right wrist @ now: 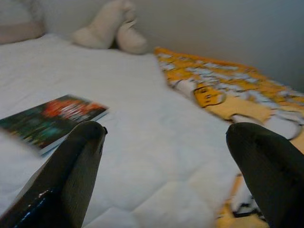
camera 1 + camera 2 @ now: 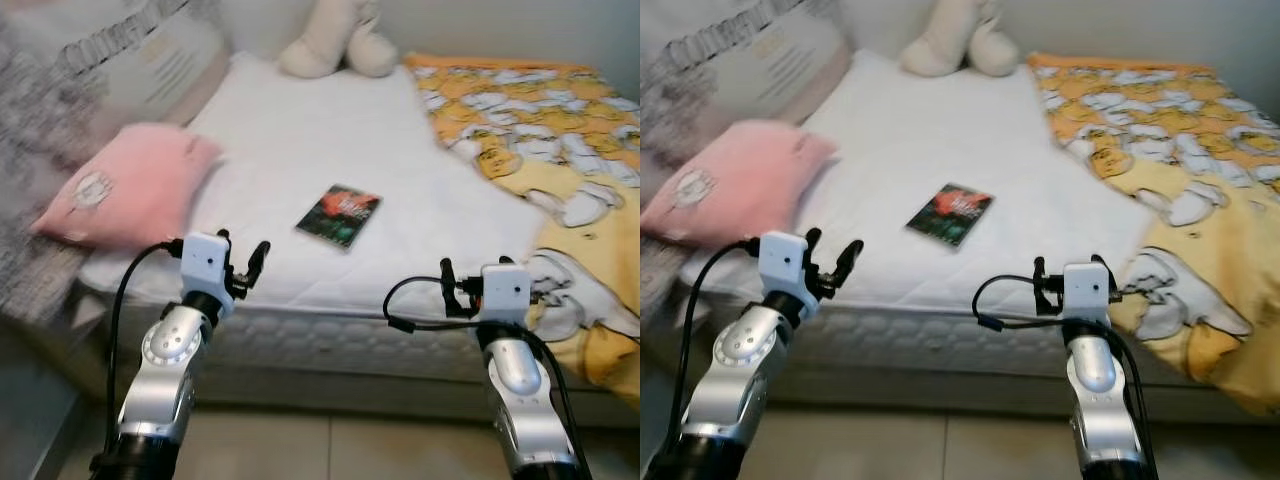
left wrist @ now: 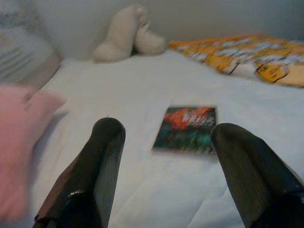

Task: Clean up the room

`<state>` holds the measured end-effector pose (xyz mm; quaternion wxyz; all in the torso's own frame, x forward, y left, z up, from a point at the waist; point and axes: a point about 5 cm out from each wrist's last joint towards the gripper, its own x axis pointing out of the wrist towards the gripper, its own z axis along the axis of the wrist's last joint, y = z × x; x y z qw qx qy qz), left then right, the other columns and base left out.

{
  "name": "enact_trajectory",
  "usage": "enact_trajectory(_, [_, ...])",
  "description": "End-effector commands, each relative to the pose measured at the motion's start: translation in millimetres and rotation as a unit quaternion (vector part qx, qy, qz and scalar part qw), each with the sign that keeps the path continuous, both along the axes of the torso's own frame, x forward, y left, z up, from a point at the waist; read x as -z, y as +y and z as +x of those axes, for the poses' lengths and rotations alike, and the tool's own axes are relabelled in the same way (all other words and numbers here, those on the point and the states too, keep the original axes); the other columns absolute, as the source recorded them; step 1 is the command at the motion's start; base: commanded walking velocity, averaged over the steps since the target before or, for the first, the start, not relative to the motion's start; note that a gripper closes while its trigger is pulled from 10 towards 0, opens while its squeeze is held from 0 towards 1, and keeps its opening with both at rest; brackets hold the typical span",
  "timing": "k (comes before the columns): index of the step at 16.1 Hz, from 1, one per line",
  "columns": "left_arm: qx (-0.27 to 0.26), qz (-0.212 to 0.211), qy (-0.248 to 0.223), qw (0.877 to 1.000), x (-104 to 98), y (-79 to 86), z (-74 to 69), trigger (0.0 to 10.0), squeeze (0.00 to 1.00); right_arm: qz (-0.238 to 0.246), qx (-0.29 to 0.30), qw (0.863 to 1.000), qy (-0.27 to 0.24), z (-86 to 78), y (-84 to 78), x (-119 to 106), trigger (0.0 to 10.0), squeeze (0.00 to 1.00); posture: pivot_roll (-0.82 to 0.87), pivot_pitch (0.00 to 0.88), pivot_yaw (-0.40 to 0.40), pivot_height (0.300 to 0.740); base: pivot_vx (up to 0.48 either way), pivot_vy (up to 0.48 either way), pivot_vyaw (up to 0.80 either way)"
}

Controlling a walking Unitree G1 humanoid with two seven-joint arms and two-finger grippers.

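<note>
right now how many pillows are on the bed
2: a pink pillow at the robot's left edge of the bed, and a grey printed pillow behind it toward the wall. More could lie past the frame's left edge.

Spread left gripper faces book (image 1: pixel 47 121) on bed (image 1: pixel 142 142).

You're looking at a low bed with a white quilted mattress (image 2: pixel 320 150) pushed up against a plain pale grey wall (image 1: pixel 228 28). The floor in front of it is beige tile (image 2: pixel 330 445) with thin grout lines. Light is soft and even, a bit dim, no hard shadows anywhere on the sheet.
</note>
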<state>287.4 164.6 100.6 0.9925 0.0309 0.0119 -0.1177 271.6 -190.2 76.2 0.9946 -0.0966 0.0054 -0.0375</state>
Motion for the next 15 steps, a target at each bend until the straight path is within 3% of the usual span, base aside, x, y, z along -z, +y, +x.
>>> enact_trajectory(1, [0.010,-0.003,-0.010,1.000,-5.7,-7.5,5.5,10.0,0.00,-0.005,0.012,1.000,-0.004,3.1,-7.7,-3.4,10.0,0.00,-0.03,0.000,0.024,0.740,0.480,0.000,-0.76])
enact_trajectory(9, [-0.008,-0.019,-0.008,1.000,-4.2,-8.0,7.3,10.0,0.00,-0.007,-0.005,1.000,-0.003,8.7,-5.0,-4.7,10.0,0.00,-0.01,0.000,0.008,0.740,0.473,0.000,0.00])
enact_trajectory(15, [0.000,-0.027,-0.005,1.000,-4.1,-9.1,7.7,10.0,0.00,-0.005,-0.016,1.000,0.001,10.5,-0.9,-4.1,10.0,0.00,-0.01,0.000,0.011,0.740,0.000,0.451,0.00])
